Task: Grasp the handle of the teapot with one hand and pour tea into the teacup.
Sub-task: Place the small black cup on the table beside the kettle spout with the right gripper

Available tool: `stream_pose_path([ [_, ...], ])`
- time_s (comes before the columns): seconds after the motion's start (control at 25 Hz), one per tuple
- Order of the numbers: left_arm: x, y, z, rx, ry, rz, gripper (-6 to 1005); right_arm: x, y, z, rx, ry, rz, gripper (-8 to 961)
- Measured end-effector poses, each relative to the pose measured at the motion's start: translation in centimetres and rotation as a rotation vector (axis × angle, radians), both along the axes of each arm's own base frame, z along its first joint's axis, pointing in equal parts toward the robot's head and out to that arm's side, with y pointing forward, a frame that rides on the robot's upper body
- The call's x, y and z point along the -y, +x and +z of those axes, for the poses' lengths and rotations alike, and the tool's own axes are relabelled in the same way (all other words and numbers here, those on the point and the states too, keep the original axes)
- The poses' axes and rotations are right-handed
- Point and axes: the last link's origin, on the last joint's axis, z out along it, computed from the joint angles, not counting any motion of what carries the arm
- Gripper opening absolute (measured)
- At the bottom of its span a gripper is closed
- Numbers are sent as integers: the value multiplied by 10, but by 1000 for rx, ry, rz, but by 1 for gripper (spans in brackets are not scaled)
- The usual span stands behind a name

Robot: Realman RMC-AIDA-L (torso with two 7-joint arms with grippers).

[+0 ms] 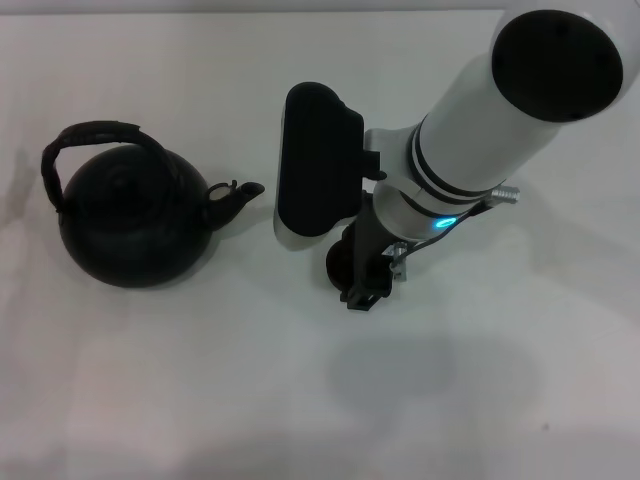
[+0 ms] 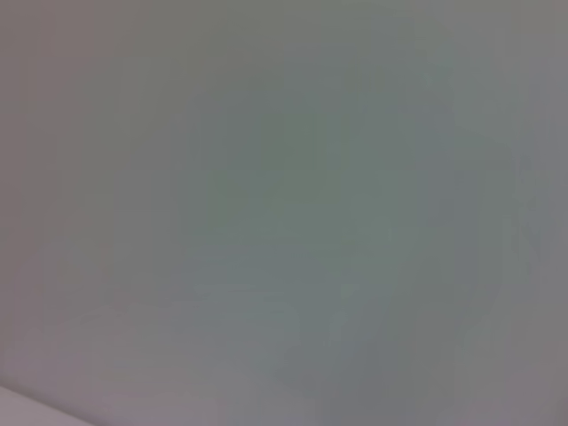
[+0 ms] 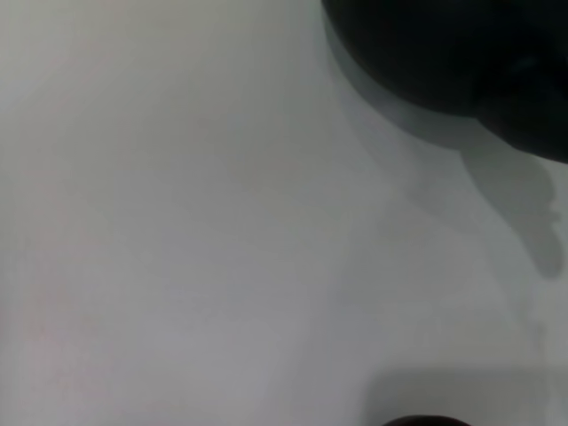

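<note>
Pointing its stubby spout toward the right gripper (image 1: pixel 362 285), the round black bulbous teapot (image 1: pixel 135 212) sits on the white table (image 1: pixel 200 380) well off to that gripper's left, dark arched handle (image 1: pixel 92 135) overhead. A small black teacup (image 1: pixel 340 266) lies mostly hidden beneath the gripper; its finger spacing cannot be told. No readable writing.

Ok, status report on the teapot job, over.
Right gripper low over table, right of teapot, nothing held. Handle untouched. Teacup mostly hidden under right arm. Left gripper out of view.
</note>
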Motion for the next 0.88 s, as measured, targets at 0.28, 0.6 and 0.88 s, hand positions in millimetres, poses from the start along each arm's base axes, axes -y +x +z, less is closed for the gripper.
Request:
stream_pose_path([
  [0.28, 0, 0, -1, 1, 0, 0, 876, 3, 3, -1, 8, -9, 5, 740],
  [0.6, 0, 0, -1, 3, 0, 0, 876, 4, 2, -3, 5, -15, 17, 740],
  [0.88, -2, 3, -2, -1, -11, -13, 875, 6, 2, -5, 3, -19, 30, 755],
])
